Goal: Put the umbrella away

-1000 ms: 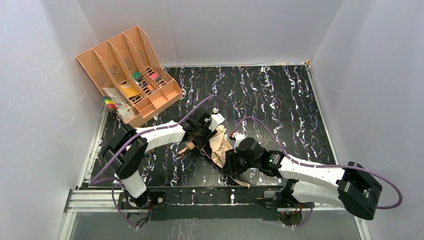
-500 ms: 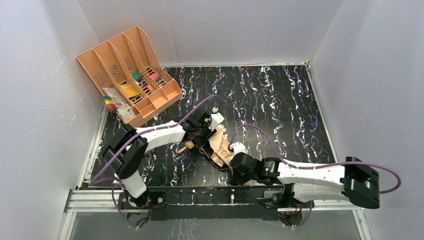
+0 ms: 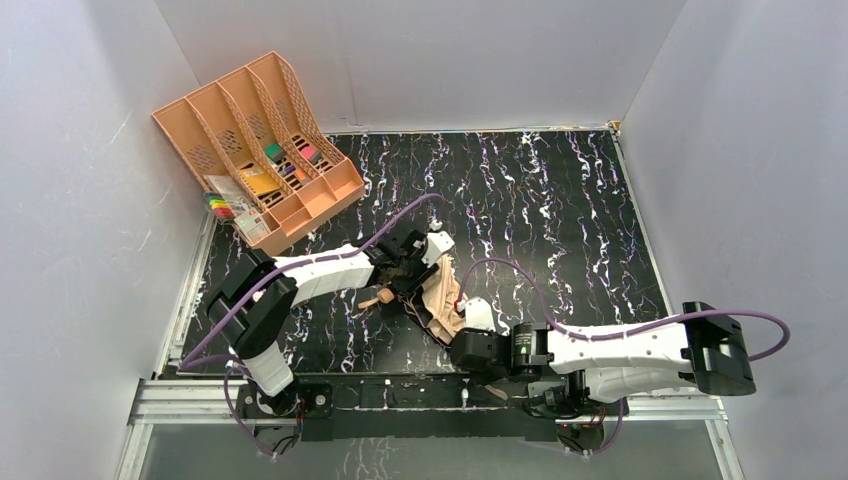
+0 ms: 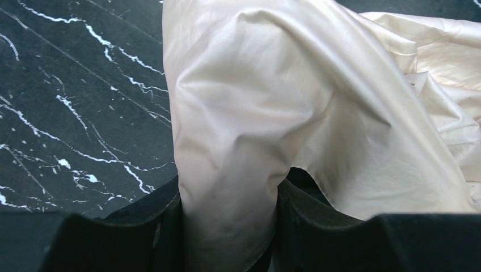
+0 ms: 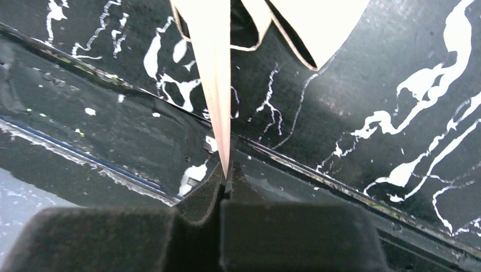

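Centrally, the left gripper is clamped on a thick fold of the umbrella; the pale beige cloth fills the gap between its two black fingers and billows away from them. From above, this gripper meets the umbrella at its far-left end, just beside the short tan handle, which points toward the left edge of the table.

The right gripper has its jaws pressed together on the tip of a narrow tan strip that runs from the crumpled cloth, with no gap visible between the pads. In the overhead view it sits at the near edge of the table, above the black rail there.

The umbrella lies folded but loose and rumpled on the black marbled surface, between the two grippers, close to the middle of the near edge. The peach-orange file tray stands at the far-left corner, well apart from it.
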